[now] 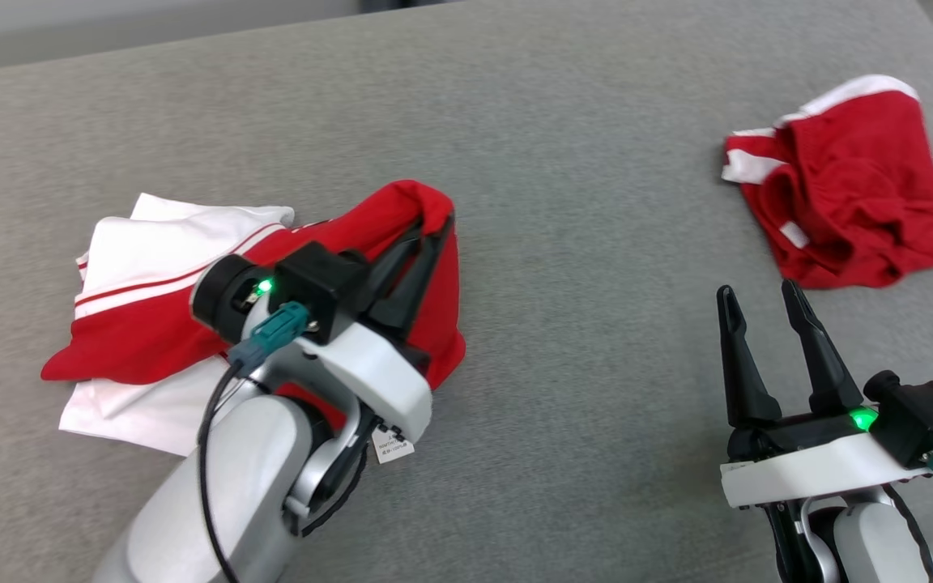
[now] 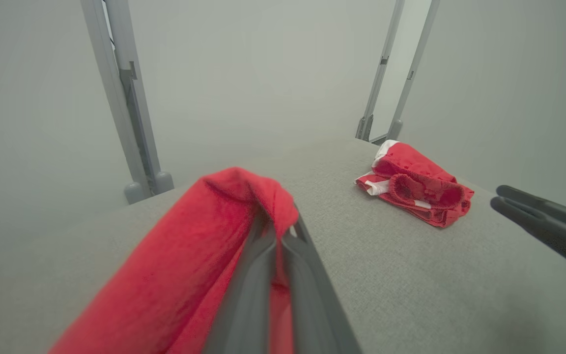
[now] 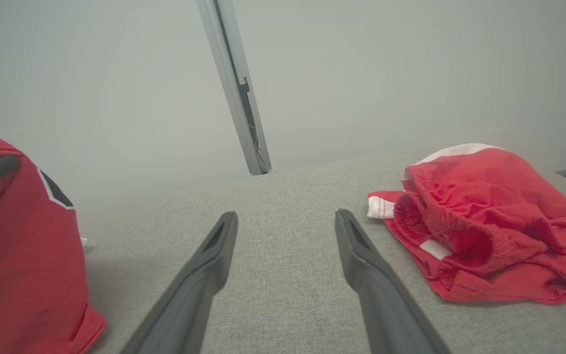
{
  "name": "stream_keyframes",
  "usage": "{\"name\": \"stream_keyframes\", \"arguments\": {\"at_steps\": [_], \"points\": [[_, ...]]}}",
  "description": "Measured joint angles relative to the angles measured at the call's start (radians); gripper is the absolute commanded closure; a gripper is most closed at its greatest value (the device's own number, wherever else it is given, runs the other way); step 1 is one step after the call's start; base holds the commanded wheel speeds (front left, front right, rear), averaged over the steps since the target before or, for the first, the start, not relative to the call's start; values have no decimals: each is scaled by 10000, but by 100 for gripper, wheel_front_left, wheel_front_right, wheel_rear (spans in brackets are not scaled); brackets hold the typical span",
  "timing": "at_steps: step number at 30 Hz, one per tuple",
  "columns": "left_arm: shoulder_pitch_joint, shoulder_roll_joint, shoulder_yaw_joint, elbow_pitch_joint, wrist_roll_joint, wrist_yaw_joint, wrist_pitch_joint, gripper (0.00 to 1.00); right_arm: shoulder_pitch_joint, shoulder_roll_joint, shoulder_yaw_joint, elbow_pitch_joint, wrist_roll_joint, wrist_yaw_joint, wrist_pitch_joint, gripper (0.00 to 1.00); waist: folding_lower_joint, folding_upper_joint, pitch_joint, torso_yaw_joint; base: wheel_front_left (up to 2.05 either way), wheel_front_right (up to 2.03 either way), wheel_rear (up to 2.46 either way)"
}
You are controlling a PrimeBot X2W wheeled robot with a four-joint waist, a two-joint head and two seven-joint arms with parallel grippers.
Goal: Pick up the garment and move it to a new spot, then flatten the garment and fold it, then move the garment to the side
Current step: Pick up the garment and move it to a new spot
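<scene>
Red-and-white garment [image 1: 134,340] pinched at one edge by the left gripper [image 1: 436,225] on a grey fabric surface [image 1: 580,243].
The left arm hides the garment's middle, so its shape is unclear; white panels with red stripes lie flat at left, and a red fold rises at right, the jaws clamped together on it. The right gripper [image 1: 758,290] hovers apart, jaws spread wide and empty. A second red garment [image 1: 847,194] lies crumpled at far right.

The garment [image 1: 134,340] is red, with white panels carrying thin red stripes. The second garment [image 1: 847,194] is red with white bands. The table [image 1: 580,121] is plain grey weave.
</scene>
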Motion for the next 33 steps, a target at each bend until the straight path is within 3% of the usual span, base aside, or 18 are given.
{"name": "stream_keyframes", "arguments": {"at_steps": [6, 12, 13, 14, 15, 18, 24, 33], "points": [[-546, -418, -474, 750, 88, -301, 88, 100, -28, -4, 111, 107, 278, 0, -86, 0, 0, 0, 367, -903, 0, 0, 0], [-643, -681, -765, 1643, 4, -598, 79, 100, -54, -2, 123, 140, 420, 0, -100, 0, 0, 1, 749, -1252, 0, 0, 0], [-678, -706, -826, 1854, -12, -654, 75, 91, -56, -2, 113, 130, 420, 0, -107, 0, -1, 0, 797, -1280, 0, 0, 0], [-706, -767, -859, 2056, -75, -731, 75, 30, -57, -2, 109, 127, 422, 0, -109, 0, 0, 0, 829, -1289, 0, 0, 0], [-745, -823, -965, 2220, -105, -861, 73, 0, -58, -2, 111, 125, 422, 0, -109, 0, -1, 0, 839, -1271, 0, 0, 0], [-794, -976, -1195, 2387, -111, -1058, -157, 0, -70, 2, 58, 105, 414, 0, -111, 0, -1, 0, 798, -1127, 0, 0, 0], [-679, -848, -1304, 1743, 96, -940, -623, 0, -88, 4, -13, 151, 209, 0, -111, 0, 0, 0, 494, -589, 0, 0, 0], [324, 52, 128, 447, -48, 416, -1417, 0, -51, 8, 40, 316, 6, 0, -111, 0, 0, 0, -97, 263, 0, 0, 0]]}}
